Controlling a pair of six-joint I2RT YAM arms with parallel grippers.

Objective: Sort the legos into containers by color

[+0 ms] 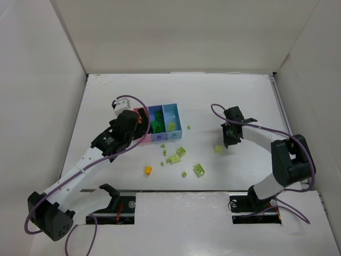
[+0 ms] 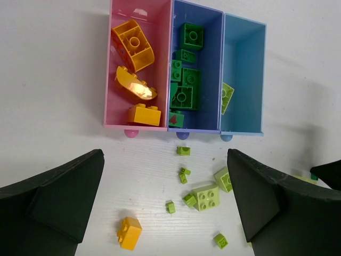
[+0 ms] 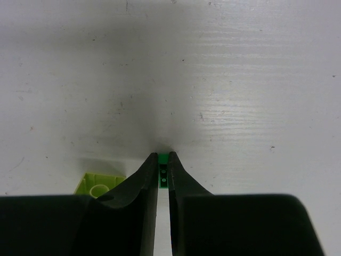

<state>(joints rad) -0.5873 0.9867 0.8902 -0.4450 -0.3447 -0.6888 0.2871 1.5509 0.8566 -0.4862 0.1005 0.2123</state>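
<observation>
Three joined bins stand in a row: the pink bin (image 2: 113, 64) holds orange-yellow bricks (image 2: 133, 45), the periwinkle bin (image 2: 213, 64) holds dark green bricks (image 2: 186, 88), and the light blue bin (image 2: 250, 69) holds one lime brick (image 2: 227, 97). Loose lime bricks (image 2: 206, 196) and one orange brick (image 2: 129, 233) lie in front of the bins. My left gripper (image 2: 165, 208) is open and empty above them. My right gripper (image 3: 163, 160) is shut on a small dark green brick (image 3: 163, 170) down at the table, right of a lime brick (image 3: 98, 186).
The bins show in the top view (image 1: 160, 122) under the left arm. Loose lime bricks (image 1: 199, 169), an orange brick (image 1: 148, 170) and a lime brick (image 1: 218, 149) by the right gripper (image 1: 228, 142) lie on the white table. White walls stand on three sides.
</observation>
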